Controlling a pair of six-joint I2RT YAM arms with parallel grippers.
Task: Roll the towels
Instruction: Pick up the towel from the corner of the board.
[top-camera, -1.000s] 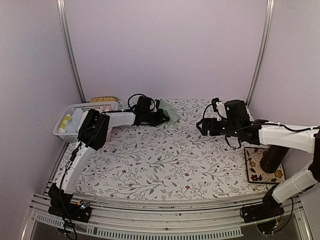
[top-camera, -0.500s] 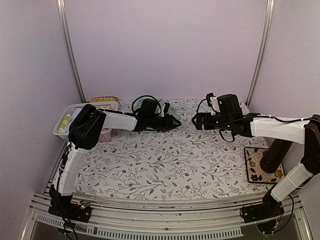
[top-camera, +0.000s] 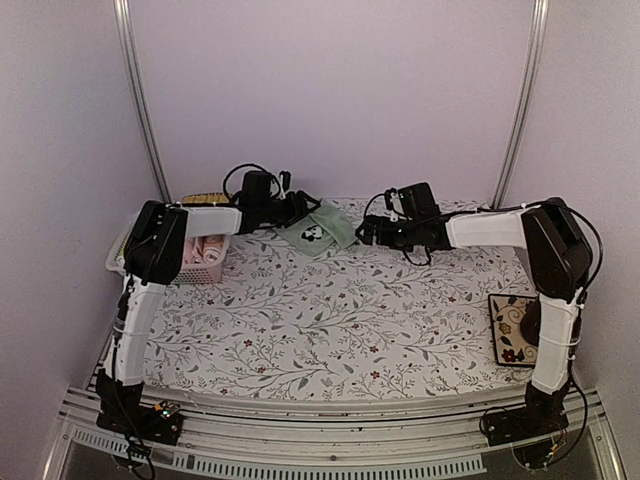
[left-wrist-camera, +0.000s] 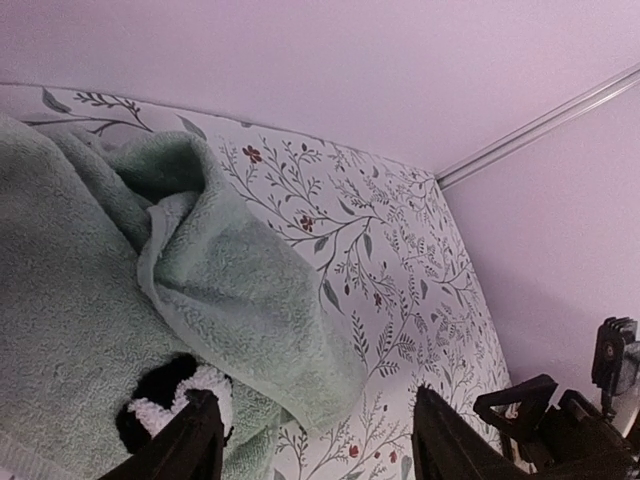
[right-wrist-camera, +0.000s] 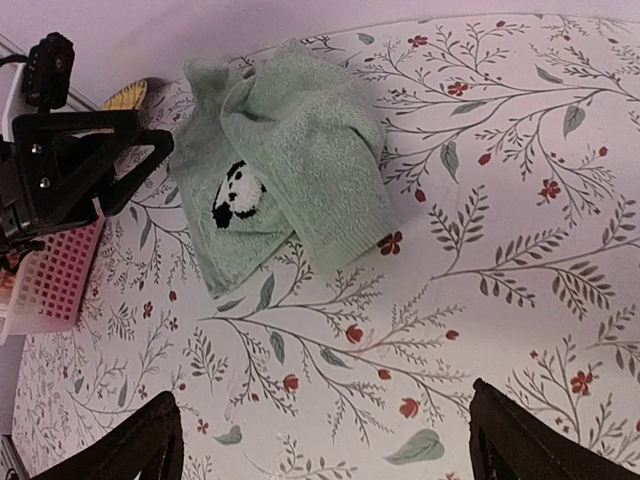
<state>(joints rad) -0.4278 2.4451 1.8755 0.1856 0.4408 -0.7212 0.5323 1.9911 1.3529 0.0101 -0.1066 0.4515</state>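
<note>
Both arms are stretched long toward the far side of the table (top-camera: 330, 330). The green towel (top-camera: 318, 232) lies crumpled at 12 o'clock, panda mark (right-wrist-camera: 237, 193) up, one flap folded over. L gripper (top-camera: 300, 207) is at its 10 o'clock, just beside the edge, fingers apart, nothing betw. them. R gripper (top-camera: 365, 232) reaches across at the towel's 3 o'clock, near but not touching, jaws wide. Basket (top-camera: 190, 270) sits at the table's 10 o'clock.

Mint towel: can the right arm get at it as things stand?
Probably yes. The mint towel lies in the open, only bare tablecloth between it and the open right gripper. The left gripper flanks its far side.
</note>
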